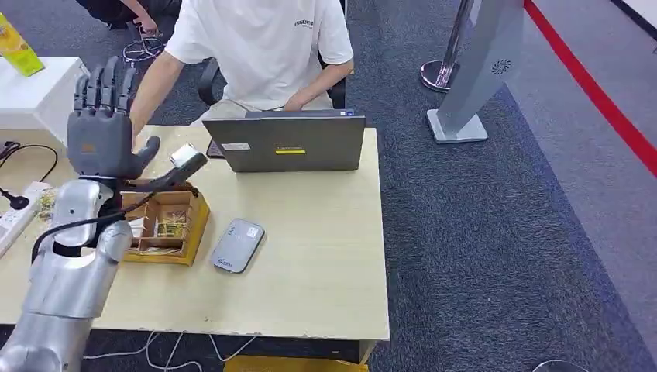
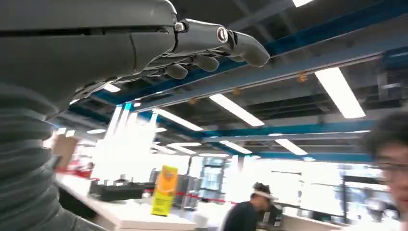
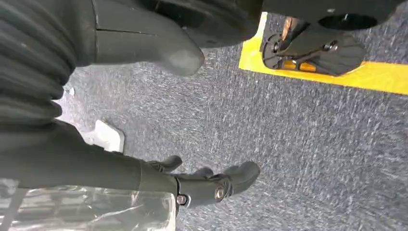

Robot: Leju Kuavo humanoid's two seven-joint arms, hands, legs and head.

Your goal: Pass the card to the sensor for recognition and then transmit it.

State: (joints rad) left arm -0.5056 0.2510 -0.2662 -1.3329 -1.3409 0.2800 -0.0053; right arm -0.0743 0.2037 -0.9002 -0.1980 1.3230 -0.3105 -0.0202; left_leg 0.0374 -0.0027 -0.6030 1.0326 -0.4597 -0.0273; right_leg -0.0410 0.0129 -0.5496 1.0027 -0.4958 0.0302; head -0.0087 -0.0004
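Note:
My left hand [image 1: 104, 132] is raised above the table's left side, palm forward and fingers spread upward, holding nothing. In the left wrist view its fingers [image 2: 211, 43] stretch out toward the ceiling, bare. The small pale piece [image 1: 186, 155] just right of the thumb is the wrist camera, fixed on the hand's dark bracket. The grey card sensor [image 1: 236, 245] lies flat on the wooden table [image 1: 325, 232]. Left of it stands a yellow cardboard box [image 1: 166, 225] with small items inside. My right hand [image 3: 207, 185] hangs over grey carpet with loosely bent fingers and nothing in it.
A person in a white shirt [image 1: 263, 46] sits behind a grey laptop [image 1: 287, 143], one arm reaching down behind my left hand. A power strip and cables [image 1: 15, 209] lie at the table's left edge. A grey stand [image 1: 472, 70] rises at the right on carpet.

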